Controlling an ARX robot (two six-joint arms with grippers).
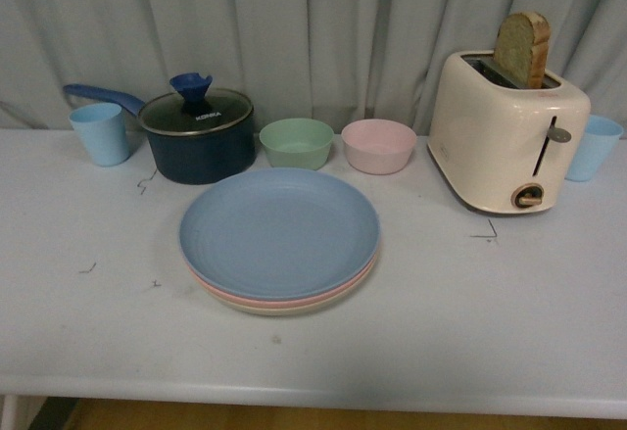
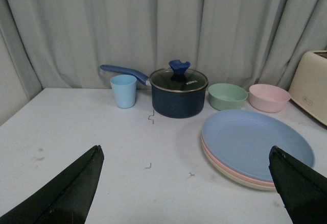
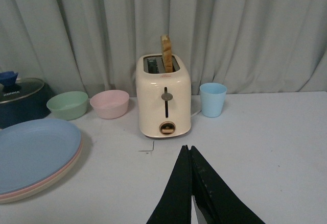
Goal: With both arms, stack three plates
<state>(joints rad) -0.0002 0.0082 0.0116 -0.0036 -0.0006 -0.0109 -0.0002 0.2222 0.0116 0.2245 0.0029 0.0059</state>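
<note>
Three plates lie stacked at the middle of the white table: the light blue plate on top, the pink plate under it, the cream plate at the bottom. The stack also shows in the left wrist view and in the right wrist view. My left gripper is open and empty, held above the table beside the stack. My right gripper is shut and empty, above bare table in front of the toaster. Neither arm shows in the front view.
Behind the stack stand a dark blue lidded pot, a green bowl and a pink bowl. A cream toaster with a slice of bread stands at the right. Light blue cups stand at the far left and far right.
</note>
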